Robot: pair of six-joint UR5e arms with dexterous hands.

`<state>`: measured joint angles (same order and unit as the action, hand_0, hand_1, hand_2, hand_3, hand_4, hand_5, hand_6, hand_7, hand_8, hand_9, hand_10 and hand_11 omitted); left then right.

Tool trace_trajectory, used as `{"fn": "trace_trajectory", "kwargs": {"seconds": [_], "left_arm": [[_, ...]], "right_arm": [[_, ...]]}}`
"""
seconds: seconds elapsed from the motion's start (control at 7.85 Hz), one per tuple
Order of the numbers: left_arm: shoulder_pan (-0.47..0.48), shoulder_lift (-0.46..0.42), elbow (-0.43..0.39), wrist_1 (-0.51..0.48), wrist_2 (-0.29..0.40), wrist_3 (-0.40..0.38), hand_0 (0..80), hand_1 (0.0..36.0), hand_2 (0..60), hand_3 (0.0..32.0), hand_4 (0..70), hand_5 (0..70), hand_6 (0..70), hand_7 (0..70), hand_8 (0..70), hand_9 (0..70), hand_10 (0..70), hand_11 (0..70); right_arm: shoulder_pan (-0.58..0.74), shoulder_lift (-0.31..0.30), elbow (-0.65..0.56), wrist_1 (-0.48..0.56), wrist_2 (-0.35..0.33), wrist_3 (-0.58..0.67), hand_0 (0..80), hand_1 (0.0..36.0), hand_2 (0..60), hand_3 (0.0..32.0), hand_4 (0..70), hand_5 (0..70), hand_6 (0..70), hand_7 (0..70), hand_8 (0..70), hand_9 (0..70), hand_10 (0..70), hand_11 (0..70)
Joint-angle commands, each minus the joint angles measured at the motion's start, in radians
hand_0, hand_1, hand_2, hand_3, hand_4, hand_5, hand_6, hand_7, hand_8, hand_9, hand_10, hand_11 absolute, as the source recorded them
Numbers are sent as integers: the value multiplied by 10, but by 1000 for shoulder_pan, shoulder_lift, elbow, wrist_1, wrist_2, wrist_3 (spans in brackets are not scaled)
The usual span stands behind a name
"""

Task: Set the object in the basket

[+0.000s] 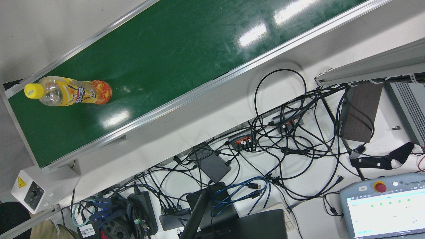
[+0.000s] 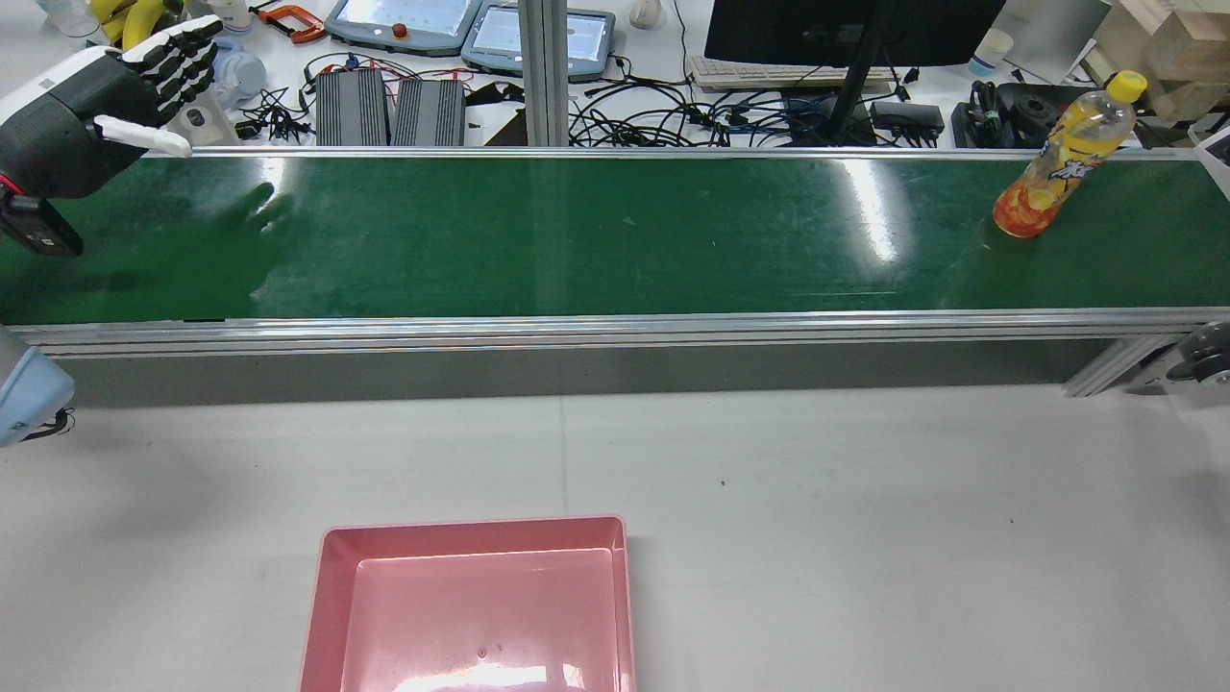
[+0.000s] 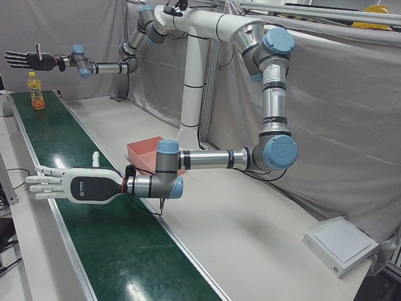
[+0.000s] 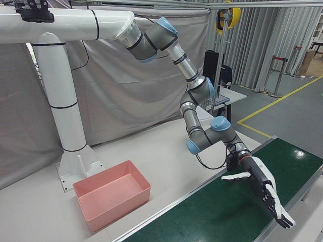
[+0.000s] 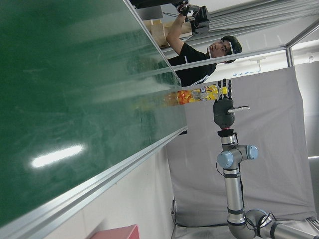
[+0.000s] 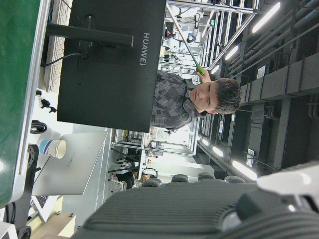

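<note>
The clear plastic bottle with a yellow cap and orange-yellow label (image 2: 1057, 173) stands upright on the green table (image 2: 577, 231), at one end. The right hand (image 3: 25, 59) hovers near the bottle and higher than its cap, fingers spread and holding nothing. It should probably come down beside the label and close around the body, not the cap, so the tall bottle does not tip. The rear view misses this hand; the left hand view catches it beside the bottle. The left hand (image 2: 106, 106), also spread and empty, is well apart from the bottle, as is the pink plastic basket (image 2: 332, 596).

Robotics lab; green conveyor belt (image 2: 577, 231); teach pendants (image 2: 404, 21); tangled cables (image 1: 265, 149).
</note>
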<state>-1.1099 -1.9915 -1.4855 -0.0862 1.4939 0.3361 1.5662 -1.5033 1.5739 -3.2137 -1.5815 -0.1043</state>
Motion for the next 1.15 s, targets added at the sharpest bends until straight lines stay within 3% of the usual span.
{"fn": "trace_trajectory", "kwargs": {"seconds": [0.0,0.38,1.02], "left_arm": [[-4,0,-9,26,2,-2,556,203,0,0,86,177,0,23,20,0,0,0],[1,0,-10,28,0,-2,566,214,0,0,83,217,0,20,17,0,0,0],[-4,-1,-15,26,-1,-2,558,205,0,0,72,183,0,19,19,0,0,0]], "right_arm": [[0,0,0,0,0,0,0,0,0,0,0,0,0,0,0,0,0,0],[0,0,0,0,0,0,0,0,0,0,0,0,0,0,0,0,0,0],[0,0,0,0,0,0,0,0,0,0,0,0,0,0,0,0,0,0]]}}
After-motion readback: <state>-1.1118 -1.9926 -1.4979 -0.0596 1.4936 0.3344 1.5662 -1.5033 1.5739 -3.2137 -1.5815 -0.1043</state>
